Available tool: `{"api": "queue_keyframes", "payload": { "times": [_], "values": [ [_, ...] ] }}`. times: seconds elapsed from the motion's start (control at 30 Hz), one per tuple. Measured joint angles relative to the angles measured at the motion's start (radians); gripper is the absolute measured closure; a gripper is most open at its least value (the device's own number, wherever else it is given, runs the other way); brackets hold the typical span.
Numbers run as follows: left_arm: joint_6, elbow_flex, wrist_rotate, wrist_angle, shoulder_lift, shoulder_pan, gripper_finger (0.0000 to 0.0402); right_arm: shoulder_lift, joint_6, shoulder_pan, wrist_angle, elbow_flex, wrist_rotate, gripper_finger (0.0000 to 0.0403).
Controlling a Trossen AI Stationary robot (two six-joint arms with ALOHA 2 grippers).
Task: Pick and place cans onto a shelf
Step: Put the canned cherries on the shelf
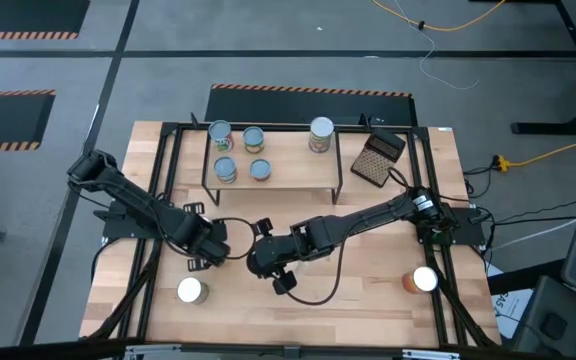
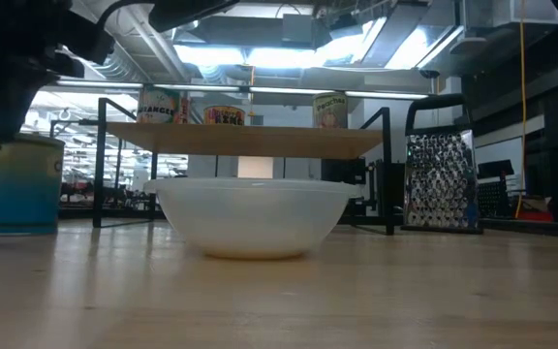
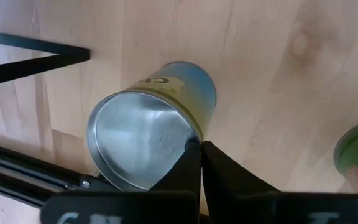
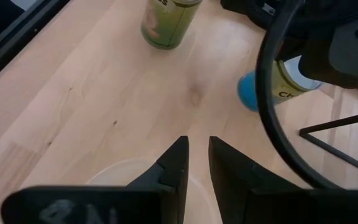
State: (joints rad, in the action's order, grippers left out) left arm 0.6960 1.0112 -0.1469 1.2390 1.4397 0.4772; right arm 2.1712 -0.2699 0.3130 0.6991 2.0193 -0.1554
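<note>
Left gripper [image 3: 199,149]: over the counter [image 1: 368,300] middle, left of centre; fingers nearly closed, tips at the rim of a blue-and-yellow can [image 3: 151,134], gripping nothing.
Right gripper [image 4: 196,155]: just beside it at the centre, fingers narrow, empty, above the bowl [image 2: 252,215].
Shelf [image 1: 288,168]: at the far edge, carrying five cans.
Other cans: a white-topped can [image 1: 190,291] near the front-left corner, an orange can [image 1: 421,280] near the front-right.

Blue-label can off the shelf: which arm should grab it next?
Left. The left gripper sits right at the blue-label can, though its fingers look shut and must open first. The right gripper hovers over the bowl, farther from the can.
</note>
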Motion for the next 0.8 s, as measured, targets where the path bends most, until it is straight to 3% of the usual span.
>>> {"api": "queue_keyframes", "payload": {
  "times": [0.33,0.8],
  "values": [
    [0.010,0.035,0.011,-0.029,0.001,-0.058,0.0401,0.000,0.000,0.000,0.001,0.000,0.000,0.0336],
    [0.174,0.035,0.067,-0.049,0.000,-0.222,0.0401,0.000,0.000,0.000,0.001,0.000,0.001,0.0336]
  ]
}}
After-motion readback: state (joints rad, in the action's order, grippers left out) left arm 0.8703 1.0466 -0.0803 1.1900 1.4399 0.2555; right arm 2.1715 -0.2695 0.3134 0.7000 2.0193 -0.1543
